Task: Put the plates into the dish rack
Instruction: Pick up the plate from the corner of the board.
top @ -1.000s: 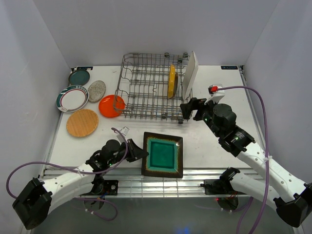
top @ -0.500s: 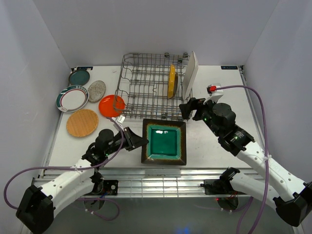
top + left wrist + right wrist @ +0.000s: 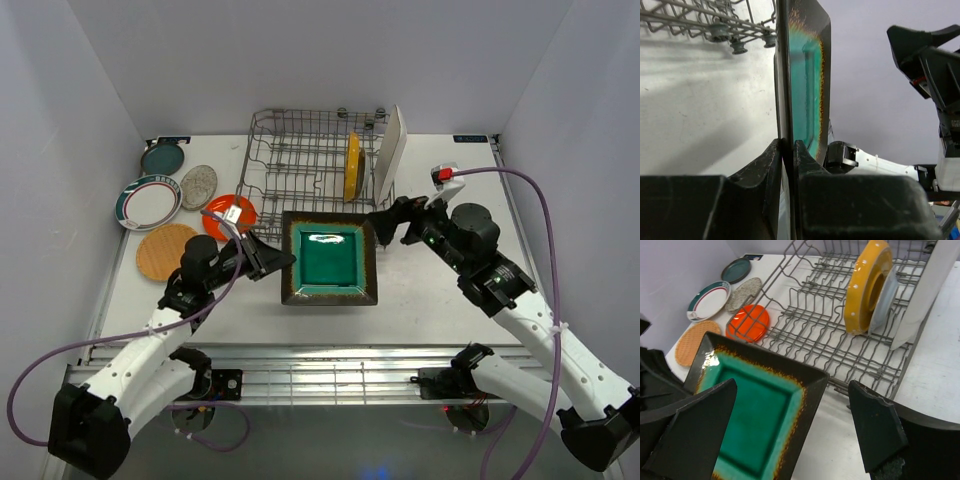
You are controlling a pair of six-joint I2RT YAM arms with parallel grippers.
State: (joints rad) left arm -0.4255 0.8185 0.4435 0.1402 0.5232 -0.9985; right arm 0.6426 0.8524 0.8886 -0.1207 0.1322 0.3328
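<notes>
Square green-centred plate (image 3: 329,262) is at the frame's centre, its upper edge overlapping the near rim of the dish rack (image 3: 262,190). We pinch its left rim between the nearly closed fingers of our left gripper (image 3: 272,262). Our right gripper (image 3: 388,222) hovers by the plate's upper right corner, spread wide and holding nothing. A yellow plate (image 3: 352,166) and a white rectangle (image 3: 390,152) stand at the rack's right end.

The green square plate (image 3: 807,75) runs out of the left wrist view at the top. The pale plate (image 3: 888,296) is mostly hidden behind the yellow plate (image 3: 862,290).
</notes>
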